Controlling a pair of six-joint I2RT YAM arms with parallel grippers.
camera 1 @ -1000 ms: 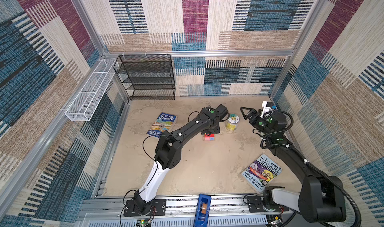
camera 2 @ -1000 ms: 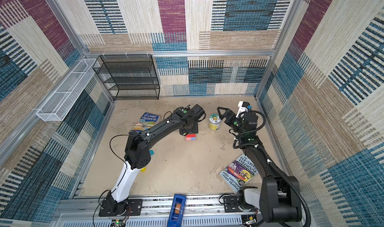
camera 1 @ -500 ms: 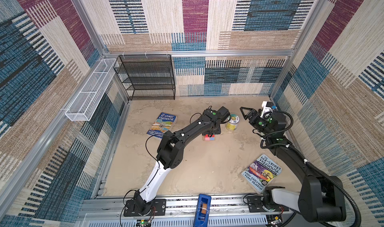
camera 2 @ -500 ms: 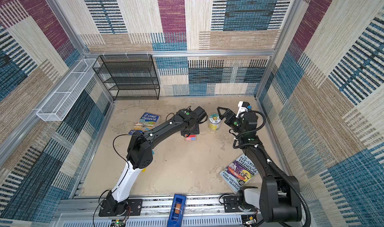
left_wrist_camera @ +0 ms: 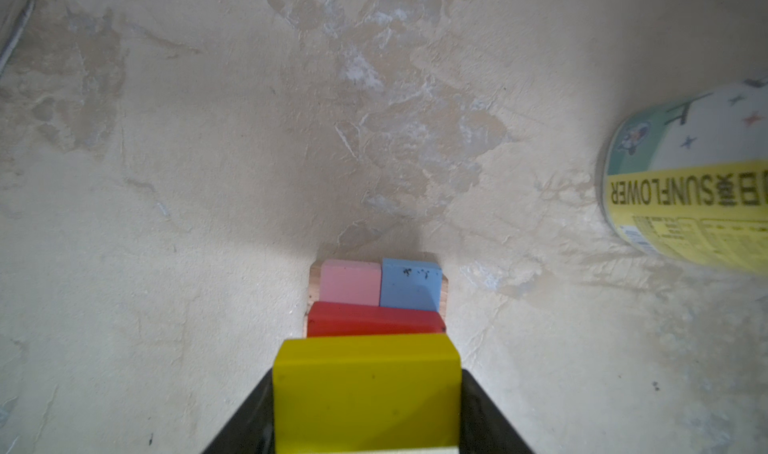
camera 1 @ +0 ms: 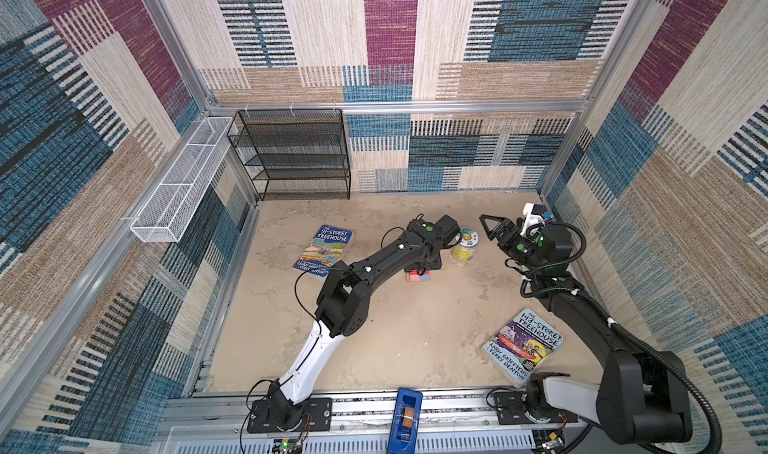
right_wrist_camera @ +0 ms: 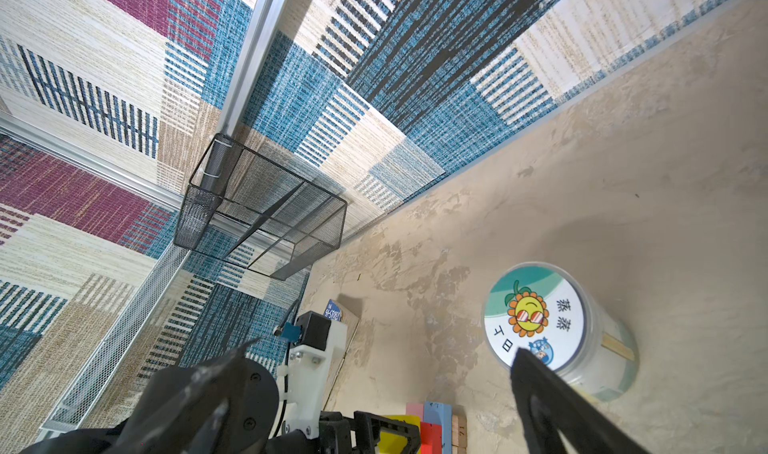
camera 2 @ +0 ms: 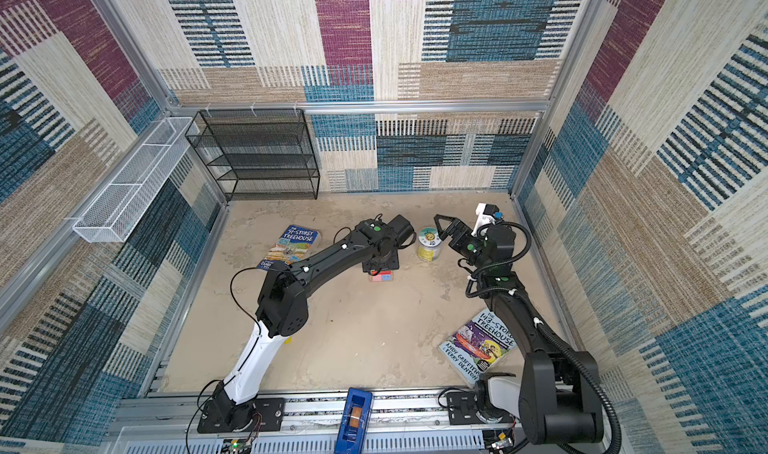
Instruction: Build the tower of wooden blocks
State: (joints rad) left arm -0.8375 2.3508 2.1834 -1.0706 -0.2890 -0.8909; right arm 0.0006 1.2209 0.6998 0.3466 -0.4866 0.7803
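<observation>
Over sandy bench [camera 1: 415, 327], clamping yellow block [left_wrist_camera: 365, 389] above tower [left_wrist_camera: 376, 319] with left gripper [left_wrist_camera: 368, 414]. Holding right gripper [camera 1: 490, 228] wide apart near jar [camera 1: 465, 246].

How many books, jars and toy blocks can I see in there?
Books: 2
Jars: 1
Toy blocks showing: 5 (pink, light blue, red, yellow, plain wood)
Total: 8
</observation>
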